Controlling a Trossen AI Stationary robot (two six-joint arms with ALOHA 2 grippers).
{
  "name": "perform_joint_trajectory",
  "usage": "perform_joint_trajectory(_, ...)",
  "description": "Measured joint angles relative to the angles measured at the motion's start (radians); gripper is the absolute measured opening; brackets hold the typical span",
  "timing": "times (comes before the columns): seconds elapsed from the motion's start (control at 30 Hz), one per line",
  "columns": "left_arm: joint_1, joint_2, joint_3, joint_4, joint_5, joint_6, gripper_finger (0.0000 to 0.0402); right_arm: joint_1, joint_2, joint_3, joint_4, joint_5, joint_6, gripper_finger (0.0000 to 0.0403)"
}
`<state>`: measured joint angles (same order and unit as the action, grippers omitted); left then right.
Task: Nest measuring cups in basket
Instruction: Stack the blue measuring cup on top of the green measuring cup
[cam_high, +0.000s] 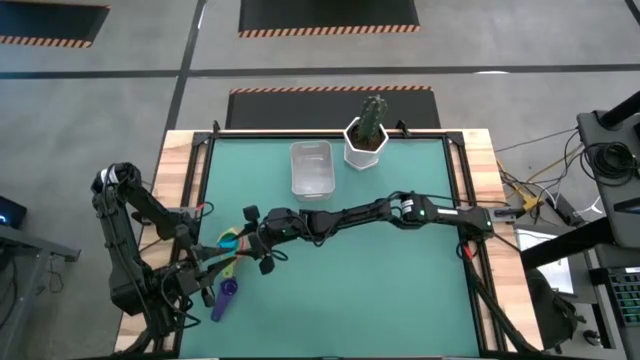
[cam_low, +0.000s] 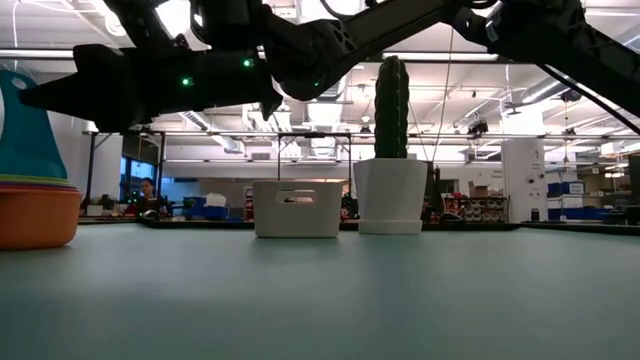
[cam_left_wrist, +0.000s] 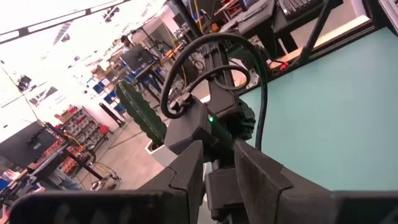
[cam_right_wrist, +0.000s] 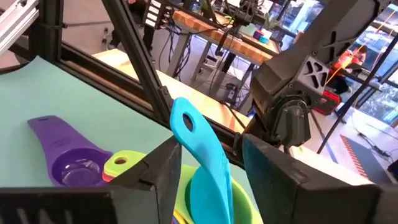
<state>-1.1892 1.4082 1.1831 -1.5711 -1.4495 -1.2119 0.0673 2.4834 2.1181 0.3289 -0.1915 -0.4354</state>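
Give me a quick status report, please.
Right gripper open over the stacked cups. Left gripper parked beside them. Purple cup loose, basket empty. Nothing blocking.

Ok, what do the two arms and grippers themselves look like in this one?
Both arms are dark, jointed links. The right arm shows small green lights; its gripper has two blocky dark fingers. The left gripper is alike. The left arm has red wiring by its base. A black looped cable shows in the left wrist view.

A lab or workshop: stocked shelves (cam_low: 580, 200), ceiling strip lights (cam_low: 560, 45).
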Motion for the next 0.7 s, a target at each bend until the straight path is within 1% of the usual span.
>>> perform_joint_trajectory(0.23, 0.000, 0.000, 0.000, 0.000, -0.009, 0.021, 0.0076, 0.004, 0.060, 0.000, 0.117, 0.002, 0.046, 0.0167)
perform_joint_trajectory(0.43, 0.000, 0.000, 0.000, 0.000, -0.010, 0.026, 0.0076, 0.005, 0.083, 0.000, 0.217, 0.009, 0.032, 0.0164)
perform_joint_trajectory(0.57, 0.000, 0.000, 0.000, 0.000, -0.010, 0.026, 0.0076, 0.005, 0.087, 0.000, 0.220, 0.010, 0.003, 0.0141)
perform_joint_trajectory(0.7, 0.000, 0.000, 0.000, 0.000, -0.011, 0.026, 0.0076, 0.005, 0.088, 0.000, 0.232, 0.009, -0.021, 0.0097)
